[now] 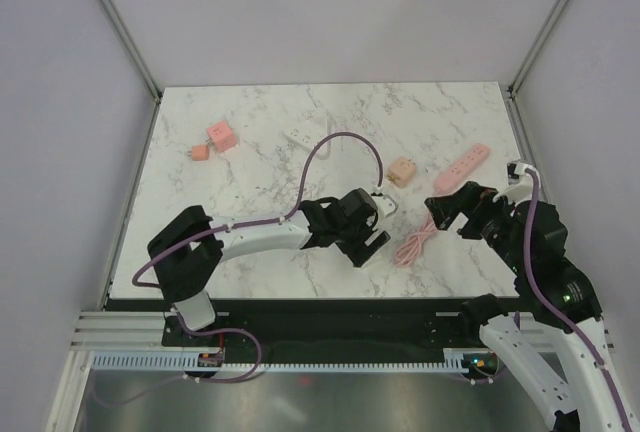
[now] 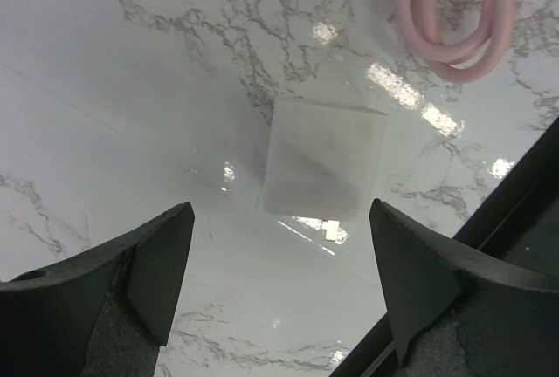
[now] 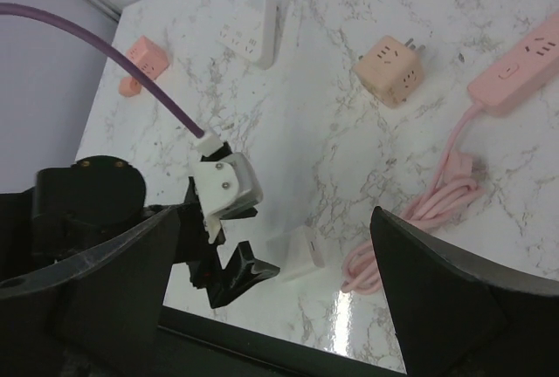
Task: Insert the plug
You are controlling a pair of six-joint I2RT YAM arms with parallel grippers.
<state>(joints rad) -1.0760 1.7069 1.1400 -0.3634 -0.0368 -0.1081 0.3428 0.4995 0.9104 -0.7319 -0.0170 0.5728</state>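
Observation:
A small white cube plug (image 2: 323, 159) lies on the marble table (image 1: 250, 192), a metal prong (image 2: 330, 230) showing at its near edge. My left gripper (image 2: 279, 220) hovers over it with the jaws wide open, the plug just ahead of the fingertips and untouched. The top view puts this gripper (image 1: 372, 230) near the table's front middle. In the right wrist view the plug (image 3: 297, 255) sits beside the left gripper's black finger (image 3: 244, 272). My right gripper (image 1: 450, 207) hangs open and empty above the table's right side. A pink power strip (image 1: 462, 167) lies at the right.
The strip's pink cord (image 1: 415, 242) is coiled just right of the plug. A beige cube adapter (image 1: 401, 172) sits behind it. A white power strip (image 1: 305, 139) lies at the back middle, and a pink cube (image 1: 220, 136) with a small orange piece (image 1: 199, 152) at the back left.

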